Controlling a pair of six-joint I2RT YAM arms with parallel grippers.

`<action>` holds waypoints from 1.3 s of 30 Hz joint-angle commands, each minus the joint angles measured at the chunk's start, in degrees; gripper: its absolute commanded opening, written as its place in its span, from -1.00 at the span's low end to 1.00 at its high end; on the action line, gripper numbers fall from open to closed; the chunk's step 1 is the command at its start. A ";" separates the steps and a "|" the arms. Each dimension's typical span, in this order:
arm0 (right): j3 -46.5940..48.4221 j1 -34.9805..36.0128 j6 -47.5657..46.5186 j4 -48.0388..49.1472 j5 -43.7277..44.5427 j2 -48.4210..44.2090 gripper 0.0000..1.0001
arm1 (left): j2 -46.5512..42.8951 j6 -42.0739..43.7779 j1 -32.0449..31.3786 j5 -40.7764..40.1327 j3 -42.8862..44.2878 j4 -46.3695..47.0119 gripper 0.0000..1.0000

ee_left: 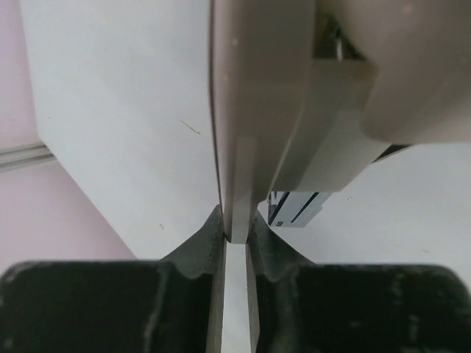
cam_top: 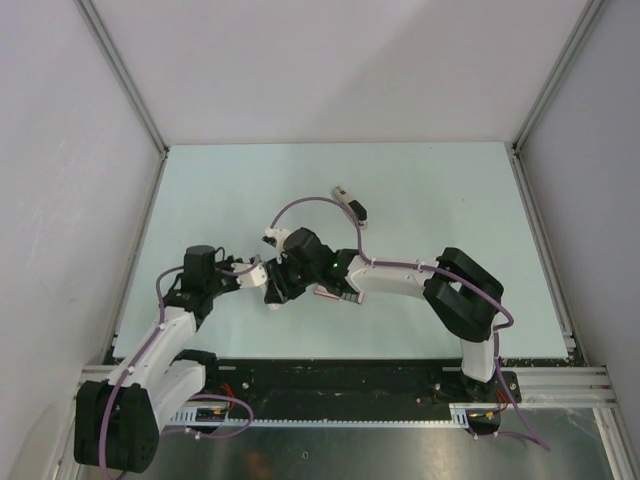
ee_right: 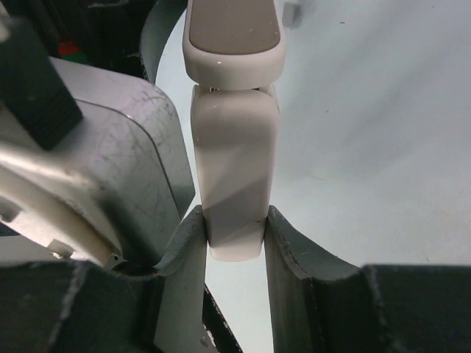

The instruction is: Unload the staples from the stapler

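Holding the stapler [ee_right: 234, 169] between them, the two arms meet over the table [cam_top: 420, 190]. The left gripper [ee_left: 235, 224] is pinched narrow on a thin white edge of the stapler. The right gripper [ee_right: 234, 220] is closed on the rounded end of the white shell, with a pad touching each side.

Progress: no staples show in any view, neither loose on the table nor in any exposed part of the stapler. The right wrist view shows a seam between the gripped white shell and a beige-faced piece beyond it. This suggests, as a judgement only, that the stapler is parted or about to be parted. The grasping appears done. Exposing the channel and getting the staples out appear to be left.

View comparison:
- The top view alone shows both arms converging, and a flat pink-and-grey packet [cam_top: 326, 293] lying just right of the stapler under the right wrist. The stapler itself is almost hidden there by the grippers.
- The left wrist view alone shows the thin plate in the grip and a bulkier white part just right of it. Below that sits a dark-striped piece (channel or packet, cannot tell which).
- The right wrist view alone shows the scuffed grey body of the left gripper just left of the stapler.
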 commanded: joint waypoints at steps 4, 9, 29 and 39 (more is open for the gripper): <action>-0.28 -0.07 -0.66 3.71 3.69 -3.76 -1.00 | -2.73 2.70 -2.67 -3.23 -0.98 5.68 -0.94; -0.29 -1.50 1.94 8.73 6.13 -6.31 -1.00 | -0.91 -9.83 -5.49 4.51 8.09 -10.08 -0.48; 4.18 -7.73 1.69 0.82 12.05 -5.36 -1.00 | 0.03 -32.17 -4.82 25.24 28.63 -28.44 0.48; 19.25 -1.79 -5.20 -20.03 23.83 7.66 -1.00 | 9.38 -42.21 16.56 30.74 42.48 -25.30 0.98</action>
